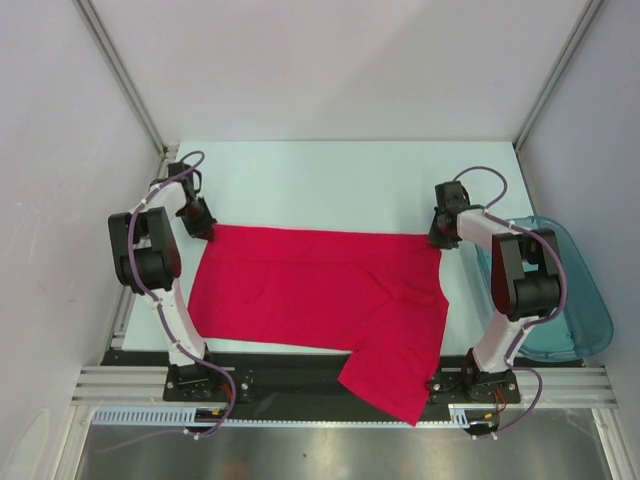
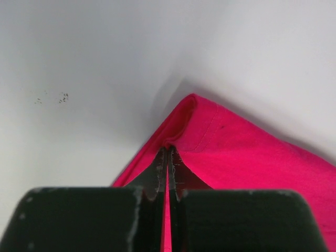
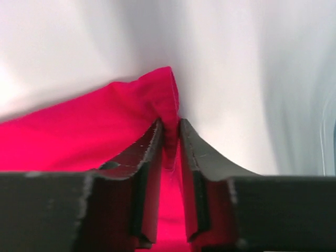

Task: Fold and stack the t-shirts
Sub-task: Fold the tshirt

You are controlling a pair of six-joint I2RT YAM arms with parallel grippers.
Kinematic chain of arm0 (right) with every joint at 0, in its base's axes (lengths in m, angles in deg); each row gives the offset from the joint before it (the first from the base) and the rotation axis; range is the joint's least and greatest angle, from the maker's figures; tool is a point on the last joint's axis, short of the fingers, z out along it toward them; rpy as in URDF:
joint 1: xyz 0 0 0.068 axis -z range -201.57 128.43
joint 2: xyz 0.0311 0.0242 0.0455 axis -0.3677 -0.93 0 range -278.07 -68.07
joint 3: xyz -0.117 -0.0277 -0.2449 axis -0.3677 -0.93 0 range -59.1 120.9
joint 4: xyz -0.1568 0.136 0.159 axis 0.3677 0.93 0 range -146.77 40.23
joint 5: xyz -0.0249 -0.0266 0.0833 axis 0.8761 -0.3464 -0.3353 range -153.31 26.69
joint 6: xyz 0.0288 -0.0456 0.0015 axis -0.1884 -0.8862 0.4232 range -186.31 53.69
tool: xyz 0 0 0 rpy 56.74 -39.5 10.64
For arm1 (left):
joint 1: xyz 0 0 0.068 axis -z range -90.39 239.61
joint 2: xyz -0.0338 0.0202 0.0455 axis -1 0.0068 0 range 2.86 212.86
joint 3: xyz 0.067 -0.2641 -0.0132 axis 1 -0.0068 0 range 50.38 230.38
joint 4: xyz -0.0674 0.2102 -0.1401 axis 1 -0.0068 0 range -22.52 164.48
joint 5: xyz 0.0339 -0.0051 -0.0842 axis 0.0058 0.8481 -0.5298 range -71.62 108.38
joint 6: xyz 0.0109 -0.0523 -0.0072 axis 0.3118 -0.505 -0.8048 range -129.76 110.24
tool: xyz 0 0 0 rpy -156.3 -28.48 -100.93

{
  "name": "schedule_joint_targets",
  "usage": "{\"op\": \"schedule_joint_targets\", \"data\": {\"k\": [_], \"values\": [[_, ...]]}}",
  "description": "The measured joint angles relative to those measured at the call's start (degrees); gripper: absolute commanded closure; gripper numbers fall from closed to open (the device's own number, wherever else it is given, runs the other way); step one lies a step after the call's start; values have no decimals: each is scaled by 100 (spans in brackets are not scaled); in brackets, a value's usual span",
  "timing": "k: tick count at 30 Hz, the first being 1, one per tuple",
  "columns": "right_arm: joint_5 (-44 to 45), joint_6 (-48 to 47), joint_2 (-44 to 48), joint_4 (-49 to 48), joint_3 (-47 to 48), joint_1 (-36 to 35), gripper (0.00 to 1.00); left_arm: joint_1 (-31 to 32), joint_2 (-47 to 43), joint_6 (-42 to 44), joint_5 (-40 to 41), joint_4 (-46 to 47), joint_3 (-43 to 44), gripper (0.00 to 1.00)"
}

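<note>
One bright red t-shirt (image 1: 310, 290) lies spread flat on the white table, and one part (image 1: 390, 385) hangs over the near edge. My left gripper (image 1: 203, 229) sits at the shirt's far left corner. In the left wrist view that gripper (image 2: 168, 150) is shut on the hemmed corner of the t-shirt (image 2: 247, 152), with red cloth showing between the jaws. My right gripper (image 1: 441, 240) is at the far right corner. In the right wrist view it (image 3: 170, 127) pinches a bunched fold of the t-shirt (image 3: 89, 131) between its fingertips.
A translucent teal bin (image 1: 570, 300) stands at the table's right edge, just beside the right arm. White walls enclose the table (image 1: 330, 180) on the left, back and right. A black rail (image 1: 300, 370) runs along the near edge under the hanging cloth.
</note>
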Motion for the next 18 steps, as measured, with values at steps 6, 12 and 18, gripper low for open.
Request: {"op": "schedule_joint_targets", "data": {"k": [6,12,18], "values": [[59,-59,-859,-79,1058,-50,83,-179,42,-256,-136,92,63,100],[83,-192,-2111,81,2979,-81,44,-243,81,-413,76,280,407,55],[238,-446,-2081,354,3379,33,27,-330,-400,-640,426,389,7,43]]}}
